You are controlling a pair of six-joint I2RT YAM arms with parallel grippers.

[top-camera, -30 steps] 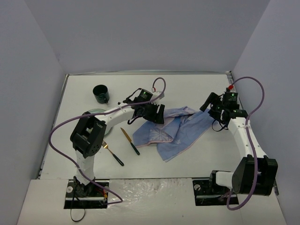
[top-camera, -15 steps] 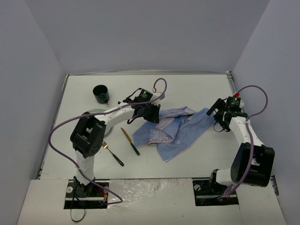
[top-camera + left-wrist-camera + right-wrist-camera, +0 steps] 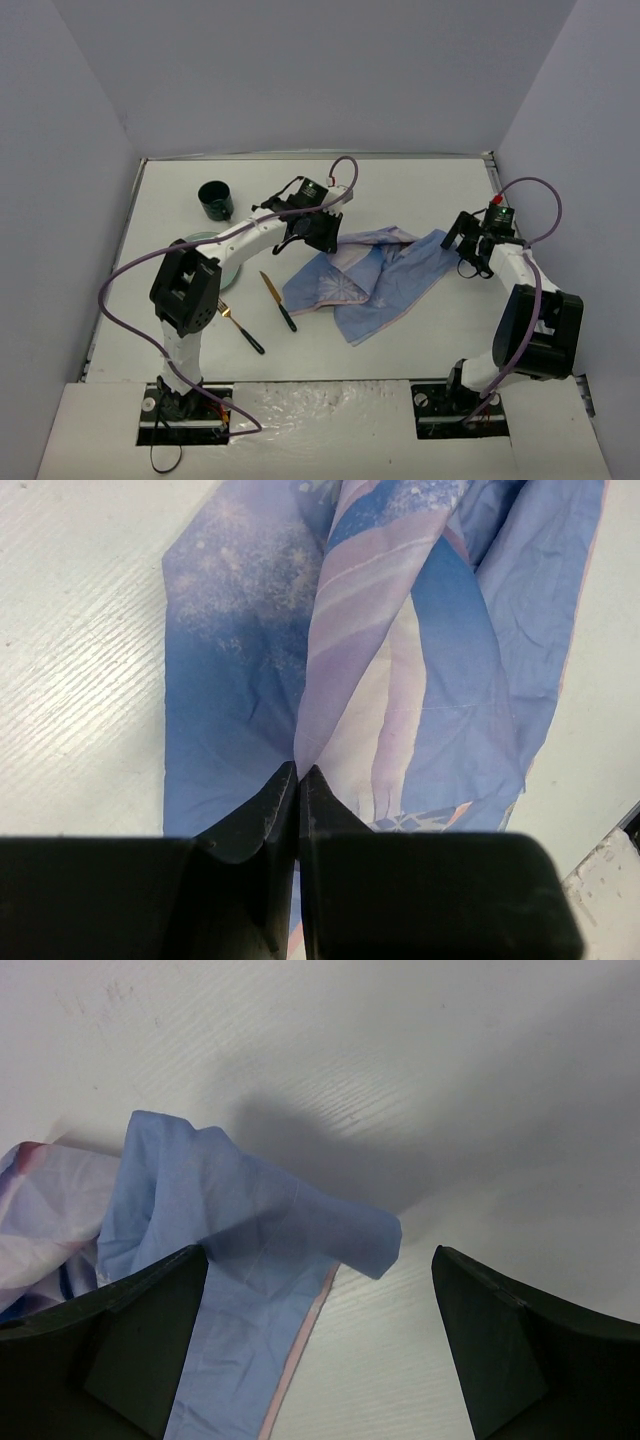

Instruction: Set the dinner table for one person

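A crumpled blue printed cloth (image 3: pixel 370 275) lies on the white dinner table (image 3: pixel 420 190), right of centre. My left gripper (image 3: pixel 322 238) is at the cloth's upper left edge, shut on a fold. In the left wrist view its jaws (image 3: pixel 299 770) meet on a pale ridge of the cloth (image 3: pixel 420 680). My right gripper (image 3: pixel 468 250) stands open at the cloth's right corner. In the right wrist view that corner of the cloth (image 3: pixel 250 1230) curls up between the wide-apart fingers of the gripper (image 3: pixel 320 1260), touching neither.
A dark green cup (image 3: pixel 215 200) stands at the back left. A pale green plate (image 3: pixel 200 243) shows partly under the left arm. A gold-bladed knife (image 3: pixel 278 300) and a gold fork (image 3: pixel 240 328), both with black handles, lie left of the cloth.
The left gripper closed on the cloth's fold. The right arm swung rightward, then settled low by the cloth's right corner, still open.
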